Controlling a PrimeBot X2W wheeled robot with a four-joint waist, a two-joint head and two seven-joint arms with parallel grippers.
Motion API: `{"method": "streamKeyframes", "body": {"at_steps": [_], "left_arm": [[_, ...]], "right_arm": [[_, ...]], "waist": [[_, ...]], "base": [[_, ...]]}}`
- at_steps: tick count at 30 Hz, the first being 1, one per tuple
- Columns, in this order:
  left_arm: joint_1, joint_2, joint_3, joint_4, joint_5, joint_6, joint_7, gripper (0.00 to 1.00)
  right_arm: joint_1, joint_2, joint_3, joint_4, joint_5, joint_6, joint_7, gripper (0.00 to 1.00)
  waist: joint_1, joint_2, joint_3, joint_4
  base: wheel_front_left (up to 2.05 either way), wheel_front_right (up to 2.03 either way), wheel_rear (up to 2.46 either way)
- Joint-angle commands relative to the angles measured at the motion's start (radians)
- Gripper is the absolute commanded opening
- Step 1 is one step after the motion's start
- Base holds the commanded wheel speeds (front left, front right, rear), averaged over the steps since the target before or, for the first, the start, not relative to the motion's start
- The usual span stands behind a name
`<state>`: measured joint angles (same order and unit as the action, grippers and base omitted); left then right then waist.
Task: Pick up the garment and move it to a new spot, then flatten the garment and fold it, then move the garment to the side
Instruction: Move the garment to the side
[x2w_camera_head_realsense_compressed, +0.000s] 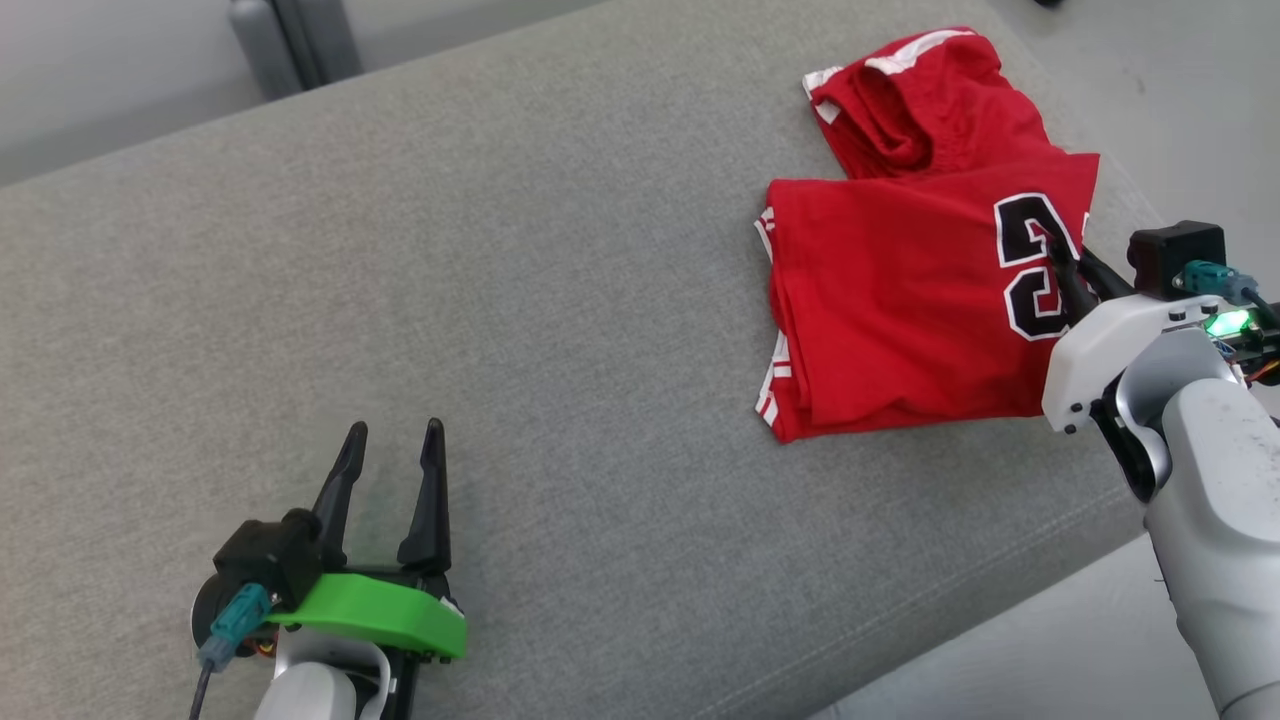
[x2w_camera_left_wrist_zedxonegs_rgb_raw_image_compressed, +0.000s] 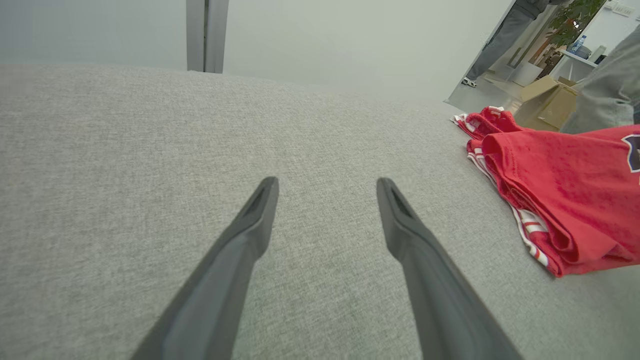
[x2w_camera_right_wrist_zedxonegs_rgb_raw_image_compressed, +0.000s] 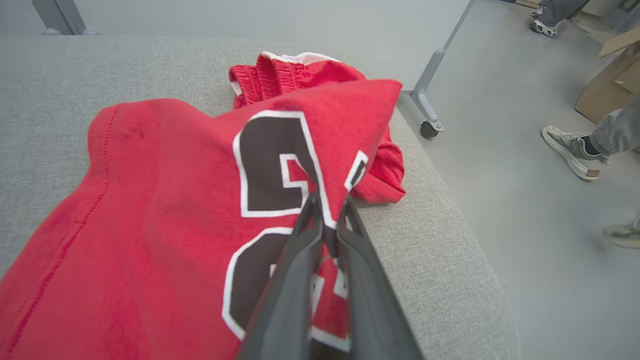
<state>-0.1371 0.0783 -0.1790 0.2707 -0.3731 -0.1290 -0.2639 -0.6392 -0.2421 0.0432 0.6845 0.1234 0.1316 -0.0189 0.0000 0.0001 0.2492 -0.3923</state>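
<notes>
- Grey woven surface (x2w_camera_head_realsense_compressed: 500, 250): the padded top before you, running across the whole head view.
- Red garment (x2w_camera_head_realsense_compressed: 900, 300): folded, with white trim and a black numeral edged in white. It lies at the right end of the surface, close to its right edge, with a bunched part on its far side.
- Right gripper (x2w_camera_head_realsense_compressed: 1068, 262): note the fingers pinched together on the garment at the numeral, near the cloth's right border. In the right wrist view the cloth rises to a peak at the pinch.
- Left gripper (x2w_camera_head_realsense_compressed: 394, 430): jaws spread wide and holding nothing, low over bare surface, well apart from the garment.
- Surroundings: past the right edge you see a wheeled leg (x2w_camera_right_wrist_zedxonegs_rgb_raw_image_compressed: 427, 107), a cardboard box (x2w_camera_left_wrist_zedxonegs_rgb_raw_image_compressed: 545, 102) and a person's shoe (x2w_camera_right_wrist_zedxonegs_rgb_raw_image_compressed: 570, 150) on the floor.
</notes>
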Motion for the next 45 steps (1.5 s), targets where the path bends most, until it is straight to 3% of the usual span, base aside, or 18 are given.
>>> {"method": "streamKeyframes", "body": {"at_steps": [1, 15, 29, 31, 32, 39, 45], "left_arm": [[-0.021, 0.012, -0.003, 0.004, 0.000, -0.003, 0.000, 1.00], [-0.063, 0.030, -0.005, -0.005, 0.005, -0.003, 0.000, 1.00], [-0.114, 0.033, -0.034, -0.032, 0.012, -0.003, 0.000, 1.00], [-0.122, 0.031, -0.039, -0.034, 0.012, -0.003, 0.000, 1.00], [-0.126, 0.030, -0.042, -0.035, 0.013, -0.003, 0.000, 1.00], [-0.128, 0.020, -0.054, -0.047, 0.018, -0.003, 0.000, 1.00], [-0.109, 0.020, -0.048, -0.047, 0.022, -0.003, 0.000, 1.00]], "right_arm": [[0.001, 0.004, -0.007, -0.012, -0.010, -0.002, -0.002, 0.00], [-0.216, -0.056, 0.018, -0.062, -0.037, -0.002, 0.046, 0.00], [-0.357, -0.249, -0.063, 0.119, -0.077, -0.002, 0.039, 0.00], [-0.356, -0.258, -0.092, 0.147, -0.098, -0.002, 0.021, 0.37], [-0.357, -0.266, -0.110, 0.167, -0.110, -0.002, 0.009, 1.00], [-0.340, -0.231, -0.186, 0.241, -0.196, -0.002, -0.058, 1.00], [-0.360, -0.169, -0.151, 0.244, -0.219, -0.002, -0.113, 1.00]], "waist": [[0.0000, -0.0001, 0.032, -0.017], [0.0000, -0.0001, 0.102, 0.074], [0.0000, -0.0001, 0.207, 0.202], [0.0000, -0.0001, 0.213, 0.213], [0.0000, -0.0001, 0.216, 0.218], [0.0000, -0.0001, 0.203, 0.239], [0.0000, -0.0001, 0.157, 0.236]], "base": [[0.00, 0.00, 0.00], [0.00, 0.00, 0.00], [0.00, 0.00, 0.00], [0.00, 0.00, 0.00], [0.00, 0.00, 0.00], [0.00, 0.00, 0.00], [0.00, 0.00, 0.00]]}}
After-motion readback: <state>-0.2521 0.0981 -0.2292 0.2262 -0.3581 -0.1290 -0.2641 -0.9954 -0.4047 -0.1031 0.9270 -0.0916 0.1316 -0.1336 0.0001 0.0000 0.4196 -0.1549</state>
